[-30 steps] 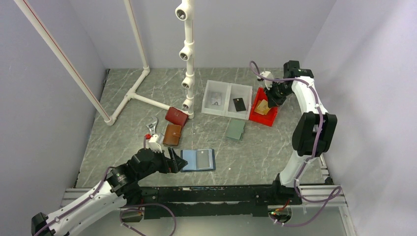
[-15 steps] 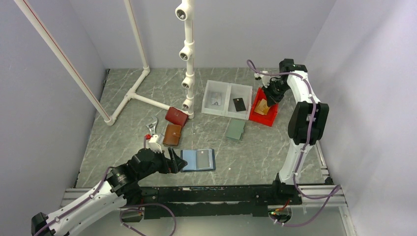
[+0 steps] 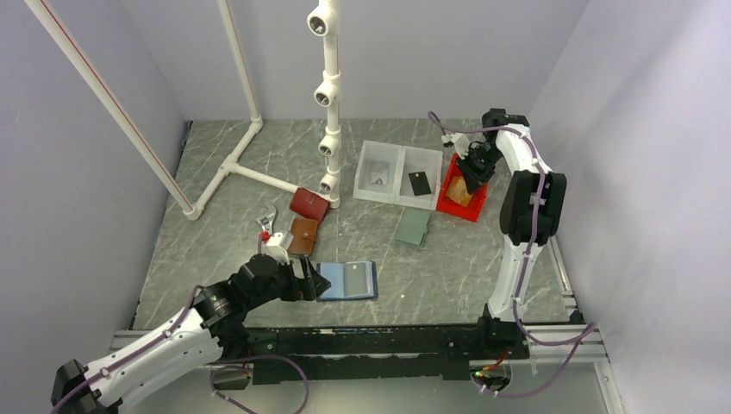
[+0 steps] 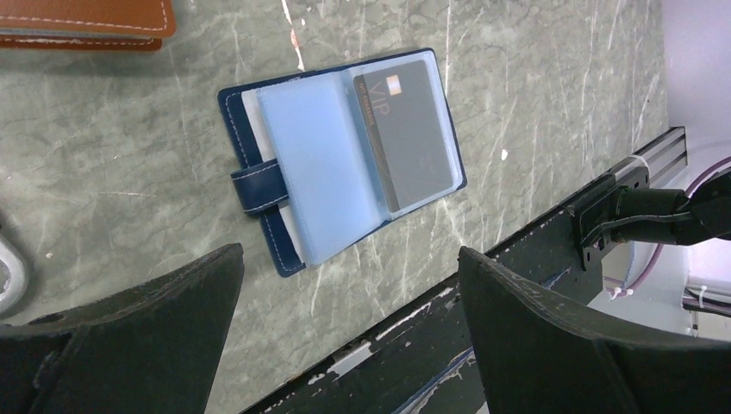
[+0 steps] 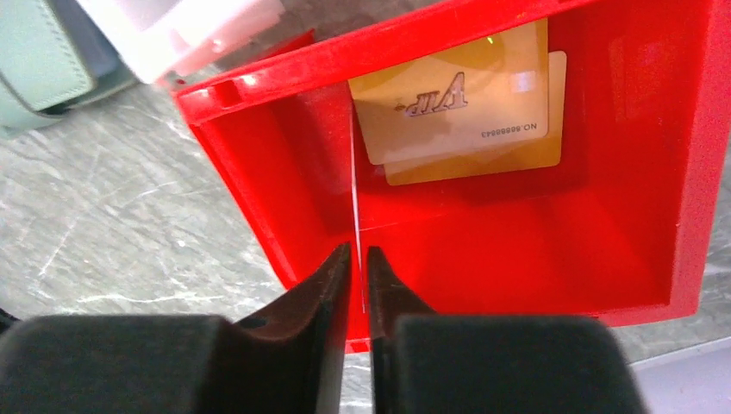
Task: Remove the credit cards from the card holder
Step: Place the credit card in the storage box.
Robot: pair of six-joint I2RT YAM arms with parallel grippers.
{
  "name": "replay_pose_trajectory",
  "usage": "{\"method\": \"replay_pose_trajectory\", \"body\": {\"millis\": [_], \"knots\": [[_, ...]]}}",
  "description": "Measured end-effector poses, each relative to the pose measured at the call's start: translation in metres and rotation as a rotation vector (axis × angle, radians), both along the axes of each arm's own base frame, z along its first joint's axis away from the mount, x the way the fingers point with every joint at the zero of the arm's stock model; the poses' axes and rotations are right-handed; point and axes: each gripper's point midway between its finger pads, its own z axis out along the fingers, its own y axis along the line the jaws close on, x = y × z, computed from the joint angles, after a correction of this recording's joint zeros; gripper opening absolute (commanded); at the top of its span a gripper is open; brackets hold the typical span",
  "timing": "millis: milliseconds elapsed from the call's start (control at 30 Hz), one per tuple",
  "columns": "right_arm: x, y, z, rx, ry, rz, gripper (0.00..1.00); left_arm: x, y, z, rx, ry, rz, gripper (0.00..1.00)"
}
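The card holder [image 3: 347,280] [image 4: 345,164] lies open near the table's front edge, navy outside and light blue inside, with a dark card [image 4: 403,138] in its right pocket. My left gripper [image 3: 312,280] [image 4: 349,254] hovers wide open just left of it, holding nothing. My right gripper [image 3: 472,172] [image 5: 359,252] is over the red bin [image 3: 448,205] [image 5: 655,172]. Its jaws stand a hair apart, with a thin card [image 5: 355,190] edge-on in the gap. Orange-tan credit cards [image 5: 457,103] lie in the bin.
White bins [image 3: 398,172] left of the red one hold a black card [image 3: 420,183] and a picture card [image 3: 376,177]. A grey-green wallet [image 3: 413,227], a brown wallet [image 3: 302,235] and a dark red wallet [image 3: 309,203] lie mid-table. A white pipe frame [image 3: 330,103] stands behind.
The right gripper has sunk lower into the red bin and its jaws have parted slightly around the card. The left gripper has barely moved beside the card holder.
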Motion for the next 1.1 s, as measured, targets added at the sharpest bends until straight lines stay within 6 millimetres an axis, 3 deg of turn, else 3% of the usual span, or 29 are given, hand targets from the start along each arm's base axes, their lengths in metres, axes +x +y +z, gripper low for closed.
{"method": "replay_pose_trajectory", "body": {"millis": [67, 200, 367, 467, 567, 767, 933, 1100], "knots": [[0.001, -0.004, -0.006, -0.028, 0.012, -0.018, 0.27, 0.002, -0.002, 0.003, 0.004, 0.001, -0.001, 0.99], [0.016, -0.018, -0.008, -0.106, -0.031, -0.074, 0.29, 0.007, -0.005, 0.008, 0.018, 0.003, 0.006, 0.99], [0.043, -0.024, 0.008, -0.134, -0.140, -0.133, 0.31, 0.015, -0.012, 0.019, 0.018, -0.021, -0.001, 0.99], [0.046, -0.018, 0.025, -0.101, -0.189, -0.147, 0.33, 0.019, -0.019, 0.020, 0.010, -0.038, -0.020, 0.99], [0.037, -0.006, 0.049, -0.036, -0.246, -0.140, 0.34, 0.024, -0.024, 0.019, 0.014, -0.047, -0.033, 0.99], [0.000, 0.032, 0.098, 0.161, -0.338, -0.080, 0.35, 0.035, -0.031, 0.012, 0.022, -0.047, -0.027, 0.99], [-0.020, 0.063, 0.100, 0.329, -0.314, -0.035, 0.35, 0.047, -0.041, 0.012, 0.000, -0.063, -0.016, 0.99], [-0.022, 0.073, 0.101, 0.394, -0.298, -0.024, 0.35, 0.059, -0.049, -0.003, 0.021, -0.038, -0.006, 0.99]]}}
